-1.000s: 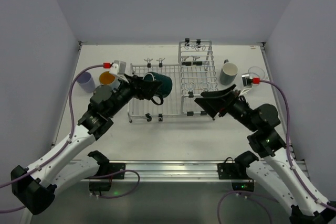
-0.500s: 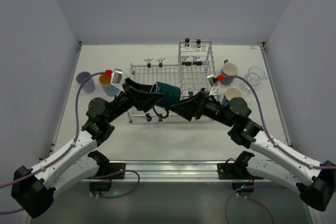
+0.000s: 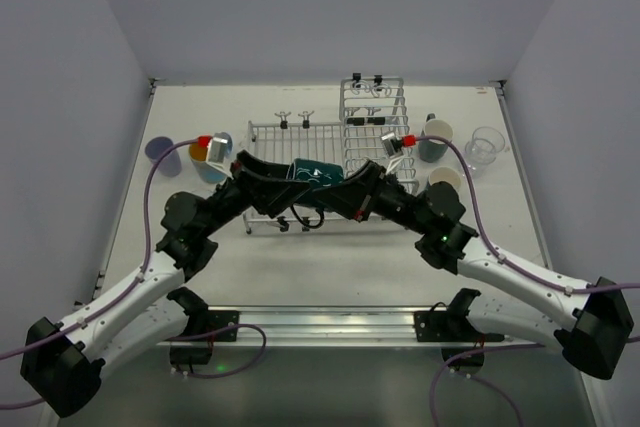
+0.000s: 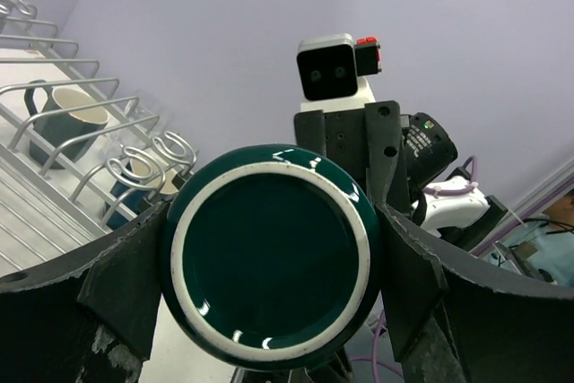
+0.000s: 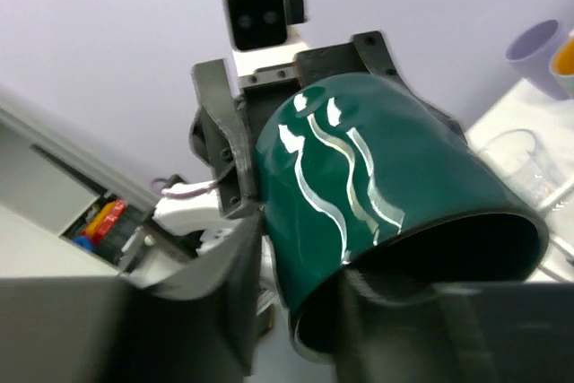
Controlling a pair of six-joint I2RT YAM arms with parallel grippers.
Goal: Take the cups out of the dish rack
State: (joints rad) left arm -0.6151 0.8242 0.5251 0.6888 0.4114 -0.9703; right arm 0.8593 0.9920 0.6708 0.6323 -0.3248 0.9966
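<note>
A dark green mug [image 3: 318,175] with pale wavy lines hangs on its side over the flat grid of the silver dish rack [image 3: 268,139]. My left gripper [image 3: 290,183] is shut across its body, and its base [image 4: 273,253] fills the left wrist view between the fingers [image 4: 133,280]. From the right, my right gripper [image 3: 346,193] meets the mug's mouth. In the right wrist view the mug [image 5: 377,195] has one finger [image 5: 220,307] against its outer wall and the other inside the rim, pinching the wall.
A grey-green mug [image 3: 436,140], a clear glass [image 3: 484,147] and a white-lined mug [image 3: 445,179] stand right of the rack. A lavender tumbler [image 3: 160,150] and a light-blue cup [image 3: 210,159] with an orange inside stand left of it. The raised tined section [image 3: 375,119] is behind the grippers.
The right arm swung left from beside the rack to the mug's mouth and its jaws narrowed onto the rim. The left gripper kept its hold and shifted the mug toward me.
</note>
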